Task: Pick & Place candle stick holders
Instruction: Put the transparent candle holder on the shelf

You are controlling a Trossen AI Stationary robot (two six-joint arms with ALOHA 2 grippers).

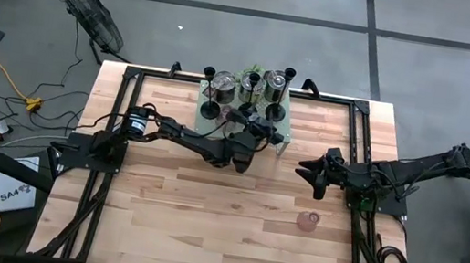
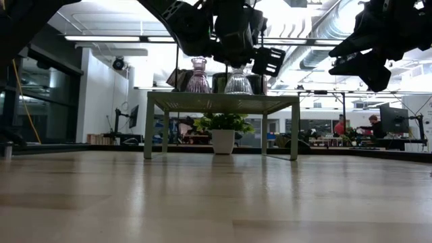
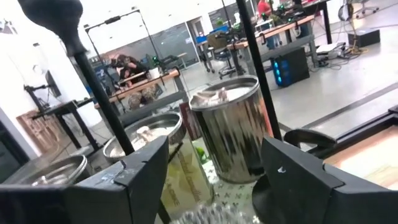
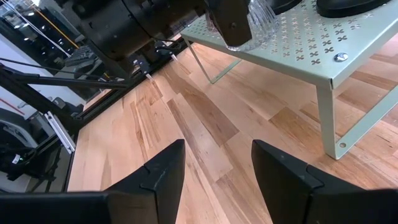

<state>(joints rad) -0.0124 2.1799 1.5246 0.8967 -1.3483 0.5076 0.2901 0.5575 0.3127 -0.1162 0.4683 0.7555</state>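
- The candle stick holders crowd the top of the pale green perforated rack (image 1: 204,107) at the far edge of the desk (image 1: 204,219): slim black stemmed holders (image 1: 210,74), shiny silver cups (image 1: 222,83) and small glass ones.
- One pink glass holder (image 1: 307,220) stands alone on the desk near the right side, well apart from the rack.
- The left end effector (image 3: 211,180) hangs at the rack's near edge, fingers spread, with a clear glass holder (image 4: 262,22) sitting between them (whether the pads touch it I cannot tell, so no grip is claimed).
- The low view shows that clear glass holder (image 2: 238,82) beside a pink vase-shaped one (image 2: 198,75) on the rack top.
- The right end effector (image 4: 214,168) waits above bare desk to the right of the rack, fingers apart and holding nothing.
- Handling, as I judge it: the glass pieces look light, rigid, slick and breakable; take them across the body low down, with a gentle squeeze.
- The black stemmed ones look top-heavy on narrow stems; gripping the stem just above the round base should keep them upright.
- The silver cup (image 3: 233,134) is smooth and wide (likely slippery); a grip over its rim seems safer than across the polished wall.
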